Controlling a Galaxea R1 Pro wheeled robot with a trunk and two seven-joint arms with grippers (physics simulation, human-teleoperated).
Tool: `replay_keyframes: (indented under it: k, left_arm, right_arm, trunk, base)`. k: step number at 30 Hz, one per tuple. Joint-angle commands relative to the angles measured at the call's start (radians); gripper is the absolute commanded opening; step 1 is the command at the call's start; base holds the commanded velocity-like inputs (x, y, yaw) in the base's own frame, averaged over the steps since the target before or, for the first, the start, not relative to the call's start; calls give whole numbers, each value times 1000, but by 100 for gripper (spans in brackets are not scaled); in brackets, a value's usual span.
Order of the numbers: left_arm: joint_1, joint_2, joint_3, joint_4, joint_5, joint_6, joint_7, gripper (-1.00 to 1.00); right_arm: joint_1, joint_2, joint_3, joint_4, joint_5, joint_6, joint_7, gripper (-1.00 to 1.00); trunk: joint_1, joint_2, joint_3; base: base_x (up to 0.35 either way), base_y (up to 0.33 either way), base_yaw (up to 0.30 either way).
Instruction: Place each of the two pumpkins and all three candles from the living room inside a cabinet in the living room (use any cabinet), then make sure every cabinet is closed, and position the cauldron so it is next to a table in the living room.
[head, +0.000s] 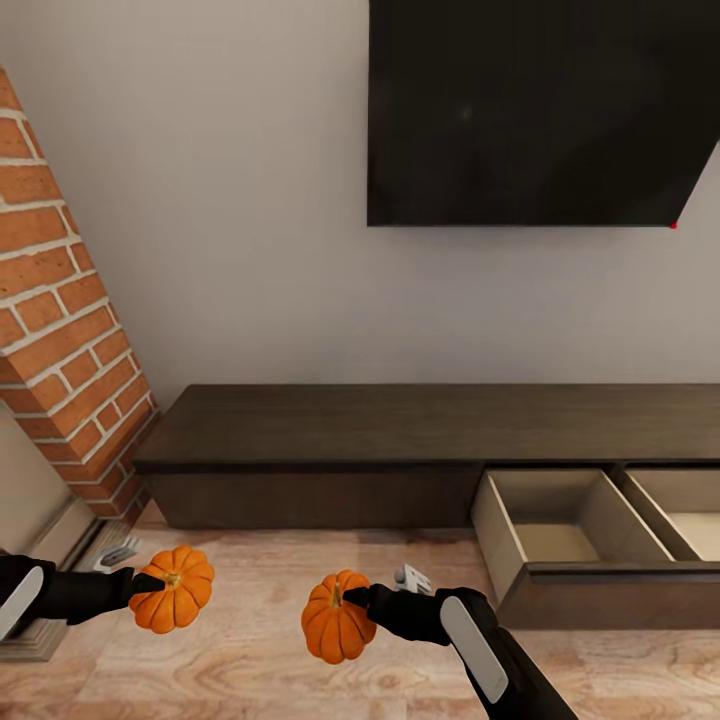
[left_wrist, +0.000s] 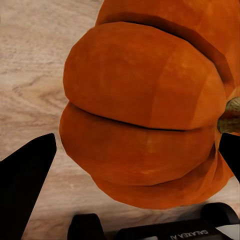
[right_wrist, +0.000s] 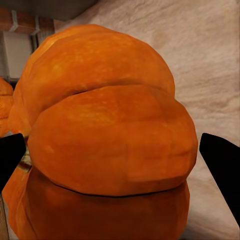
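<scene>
Two pumpkins are gripped, left gripper (head: 150, 583) on one (head: 172, 589), right gripper (head: 355, 597) on the other (head: 337, 617), near the cabinet's (head: 400, 425) open drawers (head: 560, 530); you've stowed neither yet.

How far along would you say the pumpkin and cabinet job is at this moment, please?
Done: two cabinet drawers stand open and look empty. In hand: the left gripper is shut on one pumpkin, and the right gripper on the second pumpkin, both in front of the cabinet. Left: putting both pumpkins in, the candles, closing the drawers, and the cauldron.
</scene>
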Motion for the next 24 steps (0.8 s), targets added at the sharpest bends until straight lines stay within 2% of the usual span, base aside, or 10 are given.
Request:
replay_keyframes:
  k: [1,7,12,15,19,24]
  left_arm:
    - [-1,1,-2,0,-3,2,-4,-100]
    - [-1,1,-2,0,-4,-1,11,-100]
    - [-1,0,2,0,5,-1,118,-100]
    - [-1,-1,3,0,5,-2,137,-100]
    - [-1,-15,2,0,-4,-4,156,-100]
    - [-1,-43,2,-1,-2,-5,301,-100]
  right_arm:
    - [0,-1,-1,0,5,4,4,-100]
    - [0,-7,-1,25,7,-33,-9,-100]
    - [0,-9,-1,55,9,-64,-12,-100]
    - [0,-9,-1,60,9,-72,-13,-100]
    - [0,-9,-1,75,8,-81,-13,-100]
    - [0,-9,0,93,9,-114,-13,-100]
  trunk:
    - [-4,7,2]
    - [-27,49,21]
    - [-46,84,37]
    - [-58,105,46]
    - [-73,133,59]
    - [-92,168,74]
  base:
    - [0,0,0]
    - [0,0,0]
    - [0,0,0]
    - [0,0,0]
    - [0,0,0]
    - [0,0,0]
